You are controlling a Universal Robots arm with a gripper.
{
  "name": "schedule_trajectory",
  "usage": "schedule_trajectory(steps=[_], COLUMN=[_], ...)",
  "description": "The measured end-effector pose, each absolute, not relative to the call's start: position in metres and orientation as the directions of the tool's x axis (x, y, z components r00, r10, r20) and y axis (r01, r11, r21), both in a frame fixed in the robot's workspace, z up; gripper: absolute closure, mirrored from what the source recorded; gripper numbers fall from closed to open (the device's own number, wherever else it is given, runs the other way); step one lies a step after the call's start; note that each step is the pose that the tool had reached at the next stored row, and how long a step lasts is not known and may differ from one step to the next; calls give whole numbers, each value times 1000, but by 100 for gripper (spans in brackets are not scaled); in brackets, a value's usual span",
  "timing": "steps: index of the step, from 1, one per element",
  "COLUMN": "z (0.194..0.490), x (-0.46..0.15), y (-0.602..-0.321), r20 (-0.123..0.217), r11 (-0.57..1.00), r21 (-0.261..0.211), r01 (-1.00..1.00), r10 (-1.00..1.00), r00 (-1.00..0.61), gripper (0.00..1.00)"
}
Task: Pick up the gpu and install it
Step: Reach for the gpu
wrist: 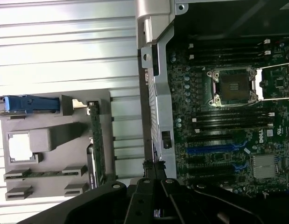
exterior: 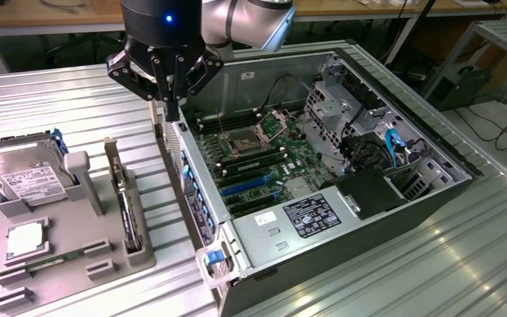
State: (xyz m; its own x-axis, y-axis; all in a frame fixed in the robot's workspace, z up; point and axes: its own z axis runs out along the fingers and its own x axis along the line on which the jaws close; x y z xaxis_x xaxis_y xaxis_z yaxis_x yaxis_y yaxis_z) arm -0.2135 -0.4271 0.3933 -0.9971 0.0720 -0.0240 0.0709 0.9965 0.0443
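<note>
The gpu (exterior: 127,206) stands on edge in a slot of the grey holder tray (exterior: 60,228), its silver bracket (exterior: 110,155) at the far end. In the wrist view the gpu (wrist: 95,148) is a thin green strip in that same tray. My gripper (exterior: 172,112) hangs above the rear wall of the open computer case (exterior: 192,178), between the tray and the motherboard (exterior: 263,162). It is apart from the gpu. Its fingers (wrist: 153,170) are shut together with nothing between them. Blue expansion slots (wrist: 214,149) lie bare on the motherboard.
A silver hard drive (exterior: 24,175) with a blue clip stands at the tray's far end. A processor chip (exterior: 24,239) and a narrow RAM stick (exterior: 55,259) lie nearer. The case holds a power supply (exterior: 311,214) and drive cages (exterior: 359,99). Ribbed metal table (exterior: 60,99) surrounds everything.
</note>
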Motion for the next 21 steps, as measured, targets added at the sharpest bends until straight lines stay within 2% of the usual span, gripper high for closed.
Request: schedule_trajectory(steps=[21], z=[393], x=[-229], y=[-435], r20=[-24], r11=[997], r21=[44], r01=[69], r10=[71], r00=[-997], gripper=[89])
